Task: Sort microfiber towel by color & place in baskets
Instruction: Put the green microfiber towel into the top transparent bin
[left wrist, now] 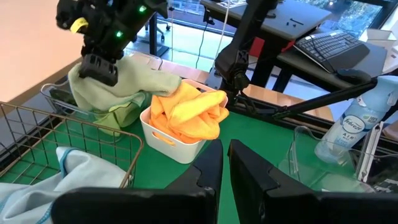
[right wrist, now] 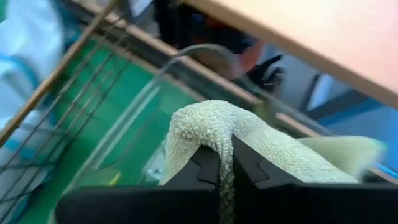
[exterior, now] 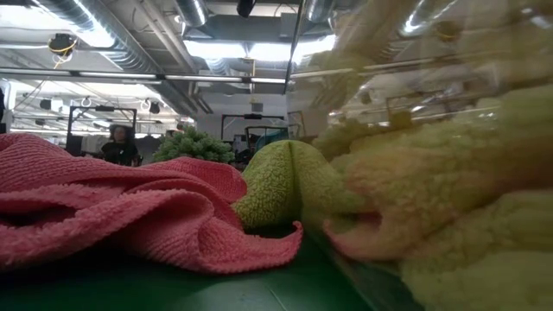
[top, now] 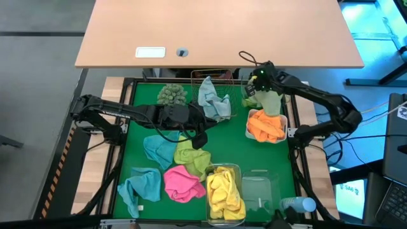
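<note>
While the right claw (top: 260, 81) pinches a pale green towel (top: 269, 100), what looks like a wire basket (top: 198, 77) stands beside

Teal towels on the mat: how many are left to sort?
2. One teal towel lies mid-mat beside the lime green towel; the other teal towel lies left of the pink towel. More may be hidden.

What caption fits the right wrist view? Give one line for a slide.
Right gripper pinches a pale green towel beside the copper wire basket.
</note>
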Motion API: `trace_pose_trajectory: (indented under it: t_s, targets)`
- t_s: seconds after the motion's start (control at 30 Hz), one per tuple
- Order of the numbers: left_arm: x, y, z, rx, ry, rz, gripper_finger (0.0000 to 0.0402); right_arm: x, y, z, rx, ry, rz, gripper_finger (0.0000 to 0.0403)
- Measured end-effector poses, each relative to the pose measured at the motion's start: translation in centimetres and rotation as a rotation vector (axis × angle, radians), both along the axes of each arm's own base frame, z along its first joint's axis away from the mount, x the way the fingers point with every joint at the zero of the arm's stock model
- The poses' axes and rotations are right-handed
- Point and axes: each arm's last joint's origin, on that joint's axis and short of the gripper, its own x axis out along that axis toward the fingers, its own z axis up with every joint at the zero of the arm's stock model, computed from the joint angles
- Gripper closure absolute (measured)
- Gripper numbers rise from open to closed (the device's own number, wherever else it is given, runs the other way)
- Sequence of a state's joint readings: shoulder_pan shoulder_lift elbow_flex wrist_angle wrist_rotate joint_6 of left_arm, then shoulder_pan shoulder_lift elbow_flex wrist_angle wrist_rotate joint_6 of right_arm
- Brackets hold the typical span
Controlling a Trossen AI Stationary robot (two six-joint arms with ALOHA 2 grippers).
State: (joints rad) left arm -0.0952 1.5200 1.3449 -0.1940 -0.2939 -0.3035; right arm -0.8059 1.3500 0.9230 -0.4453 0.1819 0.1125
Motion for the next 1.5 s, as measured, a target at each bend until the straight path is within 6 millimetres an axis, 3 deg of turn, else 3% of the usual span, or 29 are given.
trace_pose_trajectory:
  t_s: [0.13, 0.47, 0.57, 0.77, 0.97, 1.23, 1.37, 1.5]
  targets:
    - [0.0, 0.0, 0.0, 0.000, 0.000, 0.000, 0.0376, 0.4, -0.1, -0.6, 0.045, -0.009, 0.078, 0.0390]
    - [0.0, 0.0, 0.0, 0.000, 0.000, 0.000, 0.0376, 0.5, -0.1, -0.8, 0.056, -0.008, 0.086, 0.0384]
    - [0.0, 0.0, 0.0, 0.000, 0.000, 0.000, 0.0376, 0.5, -0.1, -0.8, 0.066, -0.019, 0.099, 0.0357]
    - [0.0, 0.0, 0.0, 0.000, 0.000, 0.000, 0.0376, 0.5, 0.0, -0.8, 0.088, -0.027, 0.110, 0.0264]
    - [0.0, 0.0, 0.0, 0.022, 0.005, -0.008, 0.0376, 0.3, 0.2, 2.3, 0.147, 0.048, 0.094, 0.0203]
    - [-0.1, 0.0, 0.1, 0.070, 0.020, -0.026, 0.0376, -0.7, 1.4, 7.0, 0.295, 0.119, 0.093, 0.0191]
    - [-0.2, 0.0, -0.1, 0.066, 0.033, -0.038, 0.0376, -1.4, 2.7, 7.2, 0.464, 0.134, 0.104, 0.0196]
    - [-0.3, 0.0, -0.4, 0.064, 0.068, -0.051, 0.0376, -0.9, 4.2, 6.2, 0.519, 0.215, 0.120, 0.0198]
